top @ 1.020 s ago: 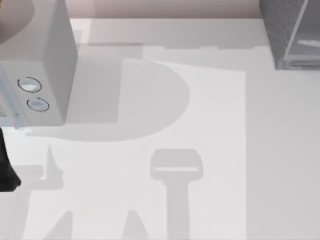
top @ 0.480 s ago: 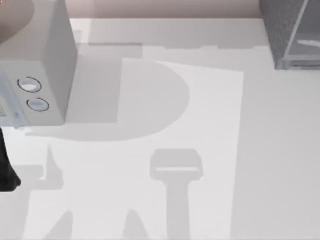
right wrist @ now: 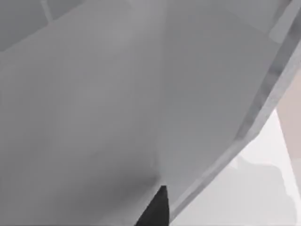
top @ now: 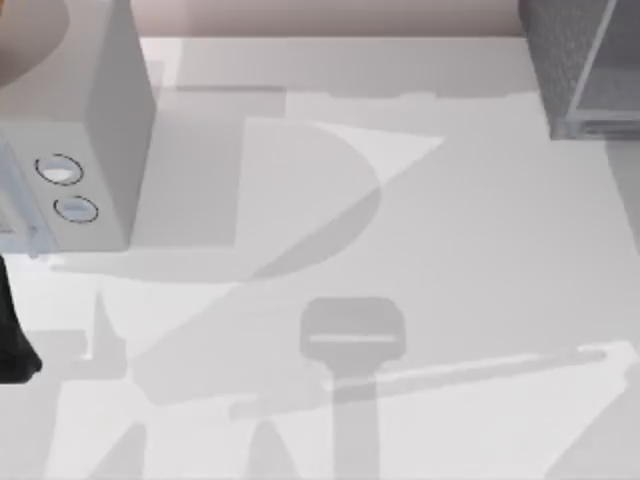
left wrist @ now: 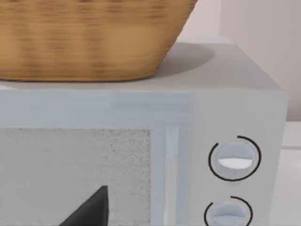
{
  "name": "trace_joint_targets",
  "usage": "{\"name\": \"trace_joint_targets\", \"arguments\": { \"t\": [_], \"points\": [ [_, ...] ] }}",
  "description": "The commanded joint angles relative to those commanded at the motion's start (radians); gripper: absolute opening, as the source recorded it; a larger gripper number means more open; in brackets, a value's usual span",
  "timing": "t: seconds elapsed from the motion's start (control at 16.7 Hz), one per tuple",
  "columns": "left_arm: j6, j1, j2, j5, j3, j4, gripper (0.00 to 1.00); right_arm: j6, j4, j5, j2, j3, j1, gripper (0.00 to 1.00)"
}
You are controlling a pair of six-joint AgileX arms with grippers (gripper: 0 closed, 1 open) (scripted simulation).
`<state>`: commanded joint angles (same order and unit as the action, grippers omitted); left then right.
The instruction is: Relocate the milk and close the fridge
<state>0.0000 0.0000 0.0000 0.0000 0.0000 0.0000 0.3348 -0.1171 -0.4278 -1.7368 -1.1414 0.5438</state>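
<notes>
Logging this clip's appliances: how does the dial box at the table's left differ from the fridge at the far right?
The dial box is plain light grey; the fridge is dark and speckled. The dial box has two round dials on its front; the fridge shows a flat lighter door panel. The dial box carries a wicker basket; nothing like that shows on the fridge. Both are box-shaped and stand on the table.

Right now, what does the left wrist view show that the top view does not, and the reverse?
Left wrist view alone: a wicker basket standing on the light grey box, and that box's speckled front window. Top view alone: the fridge at the table's far right corner, and long shadows across the table. Both: the light grey box with two round dials.
</notes>
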Motion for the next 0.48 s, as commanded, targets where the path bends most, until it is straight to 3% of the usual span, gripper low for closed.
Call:
{"name": "trace_joint_targets", "arguments": {
  "t": [0.48],
  "points": [
    [0.0,0.0,0.0,0.0,0.0,0.0,1.0,-0.288,0.171,0.331,0.099,0.155,-0.438,1.0]
  ]
}}
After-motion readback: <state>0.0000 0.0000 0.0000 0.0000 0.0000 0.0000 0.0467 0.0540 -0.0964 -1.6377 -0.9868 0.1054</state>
